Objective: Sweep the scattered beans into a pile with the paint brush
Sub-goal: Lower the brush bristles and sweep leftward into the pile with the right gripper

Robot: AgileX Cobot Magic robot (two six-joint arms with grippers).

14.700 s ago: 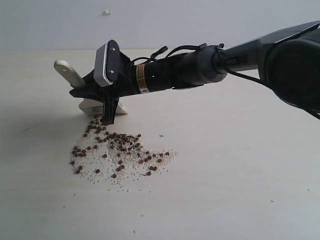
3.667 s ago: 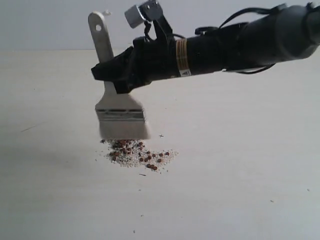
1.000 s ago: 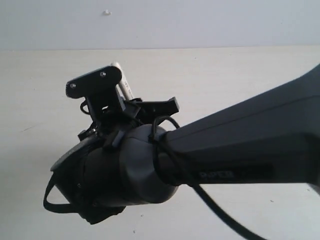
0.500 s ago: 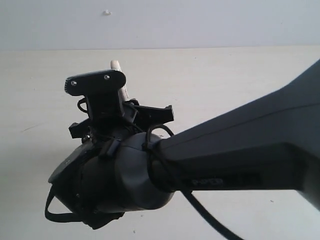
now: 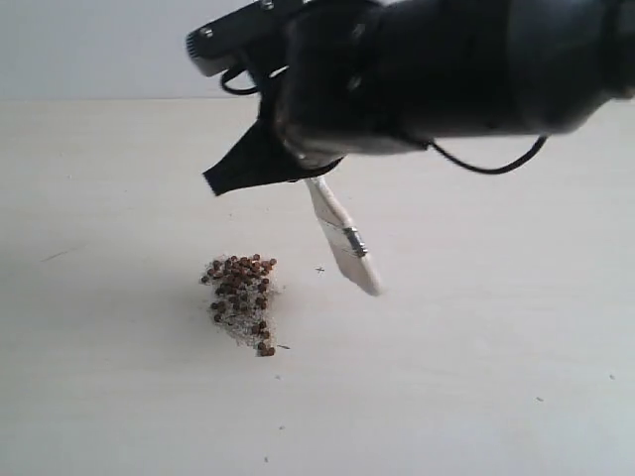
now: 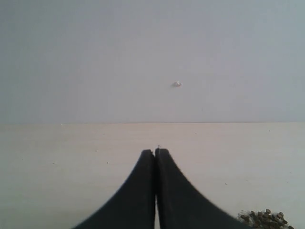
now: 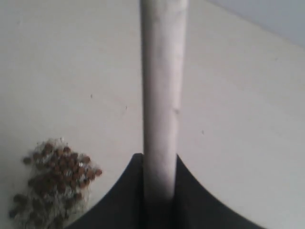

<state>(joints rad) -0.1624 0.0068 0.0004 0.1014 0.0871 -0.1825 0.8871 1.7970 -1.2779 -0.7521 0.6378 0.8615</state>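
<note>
Beans (image 5: 240, 297) lie heaped on the table (image 5: 496, 397) near the paint brush (image 5: 342, 238) tip; risk?
— The right gripper (image 7: 159, 191) clamps its handle; left gripper (image 6: 155, 157) pinched closed, empty; a low stroke could scatter the pile (image 5: 238, 307).

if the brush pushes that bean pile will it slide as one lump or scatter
Probably scatters: the pile is loose round beans with nothing binding them, so some would likely roll across the smooth table. The paint brush bristles probably flex, so small beans may slip past.
</note>
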